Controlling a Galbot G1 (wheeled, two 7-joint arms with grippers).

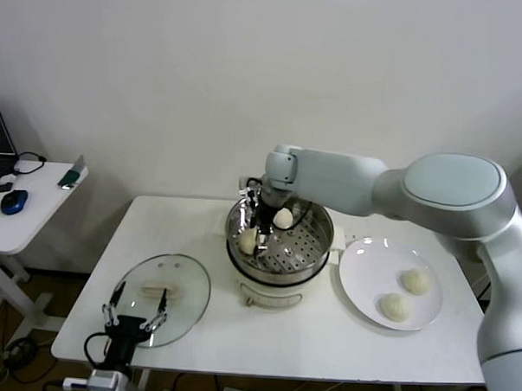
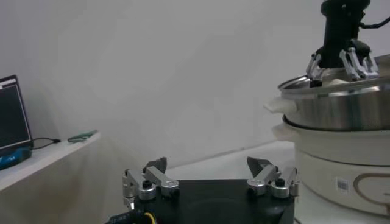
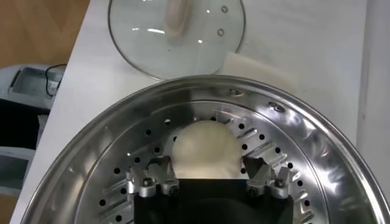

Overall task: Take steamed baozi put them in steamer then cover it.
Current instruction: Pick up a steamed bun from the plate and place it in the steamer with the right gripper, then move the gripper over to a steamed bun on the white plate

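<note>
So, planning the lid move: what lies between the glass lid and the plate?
In the head view, the steamer stands between the cover and the plate, with the right gripper inside it.

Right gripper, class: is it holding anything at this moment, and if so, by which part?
Nothing is held. The right gripper stands open inside the steamer, its fingers either side of a baozi resting on the perforated bottom.

four cream-white baozi: two [image 1: 248, 241] [image 1: 283, 218] sit inside the shiny perforated steamer [image 1: 311, 250] at frame centre, atop its white pot base; two more [image 1: 415, 281] [image 1: 395, 307] lie at the right of the frame. the clear glass cover [image 1: 187, 296] with white bar handle lies flat at lower left.
</note>
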